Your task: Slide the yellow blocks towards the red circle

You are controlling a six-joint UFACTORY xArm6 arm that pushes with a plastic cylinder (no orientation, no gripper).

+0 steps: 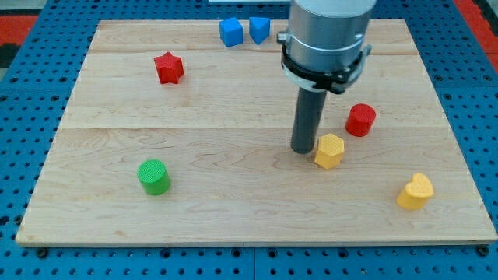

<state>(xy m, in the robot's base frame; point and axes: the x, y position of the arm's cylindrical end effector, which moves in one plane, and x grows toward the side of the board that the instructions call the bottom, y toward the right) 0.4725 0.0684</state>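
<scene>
My tip (304,150) sits on the wooden tabletop (233,210), touching or just beside the yellow hexagon block (329,150) on its left side; can't tell if there's real contact. No hand on this rig, only the dark rod, so nothing is open, clenched or grasping. The arm's grey body is cut off at the view's top and hides part of the tabletop behind it.

Red cylinder (360,120), i.e. the red circle, stands near the yellow hexagon, up and to the view's right, not touching. 2nd yellow block (415,191), roughly heart-shaped but hard to make out, lies well apart toward the bottom right.

Red star (169,68) at upper left. Green cylinder (154,176) at lower left. Two blue blocks, one (230,33) and the other (259,29), sit side by side at the top edge; exact shapes unclear.
</scene>
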